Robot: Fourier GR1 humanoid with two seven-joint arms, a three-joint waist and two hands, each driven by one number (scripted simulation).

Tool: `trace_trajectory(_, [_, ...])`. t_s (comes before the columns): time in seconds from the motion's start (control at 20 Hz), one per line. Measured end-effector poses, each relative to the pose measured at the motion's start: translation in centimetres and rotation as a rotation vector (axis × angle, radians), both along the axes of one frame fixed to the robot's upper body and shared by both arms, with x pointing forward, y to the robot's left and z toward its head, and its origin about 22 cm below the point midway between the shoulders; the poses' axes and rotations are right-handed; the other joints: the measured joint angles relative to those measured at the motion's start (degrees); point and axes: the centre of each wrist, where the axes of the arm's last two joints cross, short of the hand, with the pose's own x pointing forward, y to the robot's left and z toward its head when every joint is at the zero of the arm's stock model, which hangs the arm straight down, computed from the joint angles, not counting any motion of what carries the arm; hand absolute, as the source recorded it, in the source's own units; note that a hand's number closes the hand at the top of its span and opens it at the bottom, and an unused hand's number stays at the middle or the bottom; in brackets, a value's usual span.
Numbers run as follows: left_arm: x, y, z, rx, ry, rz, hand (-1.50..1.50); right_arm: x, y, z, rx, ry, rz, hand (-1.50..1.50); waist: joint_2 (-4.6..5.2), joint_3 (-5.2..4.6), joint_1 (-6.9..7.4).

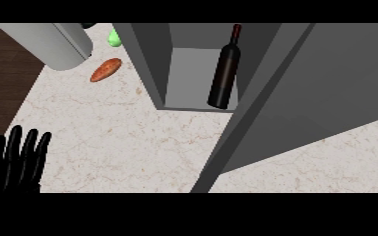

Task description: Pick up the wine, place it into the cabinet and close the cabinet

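The wine (224, 70) stands upright inside the grey cabinet (151, 65), whose door (295, 100) hangs open at right; the left hand (23, 161), fingers straight and released, rests near left

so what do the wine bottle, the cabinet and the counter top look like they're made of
Wine bottle: probably dark glass, glossy, with a faint sheen along its side and a dark red cap.
Cabinet: flat matte grey panels, maybe painted wood or metal; the look leaves it open.
Counter top: pale stone such as marble, judging by the thin brownish veins.
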Motion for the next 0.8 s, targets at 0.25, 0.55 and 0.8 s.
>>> trace_trajectory(0.25, [-0.1,2.3,0.9,-0.001,-0.010,-0.018,-1.50,0.8,2.0,0.8,0.023,-0.037,0.002,1.50,0.17,-0.02,0.82])
trace_trajectory(0.55, [-0.2,5.0,1.4,0.001,-0.022,-0.037,-1.50,3.6,6.5,2.0,0.036,-0.040,0.010,1.50,0.44,0.03,1.68])
trace_trajectory(0.8, [-0.4,6.3,1.7,-0.006,-0.034,-0.056,-1.50,7.5,9.9,4.4,0.003,-0.048,-0.005,1.50,0.69,0.08,2.40])
